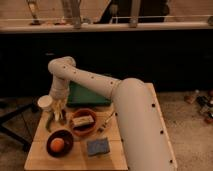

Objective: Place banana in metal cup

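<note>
My gripper [58,111] hangs from the white arm [90,82] at the table's left side, just right of the white cup [45,103]. It is directly over the small dark-grey metal cup [53,123] and is still well above the table. A pale yellowish shape at the gripper's tip may be the banana. I cannot tell it apart from the gripper, nor whether it is held or inside the cup.
A brown bowl [83,130] with a tan block stands right of the metal cup. A dark bowl [50,148] holding an orange is at the front left, with a blue sponge [97,146] beside it. A green tray [87,96] lies behind. A utensil [107,123] lies near the arm.
</note>
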Tool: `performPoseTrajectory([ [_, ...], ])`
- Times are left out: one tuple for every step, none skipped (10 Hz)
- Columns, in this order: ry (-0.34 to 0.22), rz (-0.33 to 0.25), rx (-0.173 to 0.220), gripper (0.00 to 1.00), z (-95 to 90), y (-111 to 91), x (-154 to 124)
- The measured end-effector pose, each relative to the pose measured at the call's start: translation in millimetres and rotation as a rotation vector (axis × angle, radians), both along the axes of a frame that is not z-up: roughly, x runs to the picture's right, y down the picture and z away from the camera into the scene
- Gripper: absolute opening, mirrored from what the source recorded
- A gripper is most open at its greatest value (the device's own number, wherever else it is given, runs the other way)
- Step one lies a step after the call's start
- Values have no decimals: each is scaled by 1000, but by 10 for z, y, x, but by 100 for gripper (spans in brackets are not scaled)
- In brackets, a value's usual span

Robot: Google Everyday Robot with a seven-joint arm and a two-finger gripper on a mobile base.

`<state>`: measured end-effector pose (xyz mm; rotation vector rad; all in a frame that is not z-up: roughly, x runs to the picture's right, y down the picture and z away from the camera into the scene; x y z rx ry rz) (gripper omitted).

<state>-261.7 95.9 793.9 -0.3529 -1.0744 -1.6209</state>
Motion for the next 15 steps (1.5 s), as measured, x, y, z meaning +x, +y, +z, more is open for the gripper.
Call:
performPoseTrajectory([
  [0, 2, -1, 1, -1, 9, -3],
  [-1, 4, -2, 1, -5, 14, -4],
  [-1, 5, -3, 1, -6, 21, -4],
  [-3, 7, -4, 1, -6, 33, -5],
  [-3, 7, -4, 1, -10, 38, -8],
  [-4, 7, -5, 1, -11, 43, -9],
  [-5, 8, -5, 2, -15, 51, -13],
  [-5, 8, -8, 6, -14, 61, -12],
  [-7, 12, -17, 16, -18, 74, -15],
  [-11, 16, -23, 25, -13, 86, -6],
  [-11, 19, -23, 36, -13, 80, 4],
  [-13, 19, -23, 47, -16, 88, -3],
  [-14, 20, -23, 54, -18, 92, -2],
  [-12, 24, -23, 66, -22, 91, 8],
  [-10, 27, -23, 75, -23, 94, 17],
])
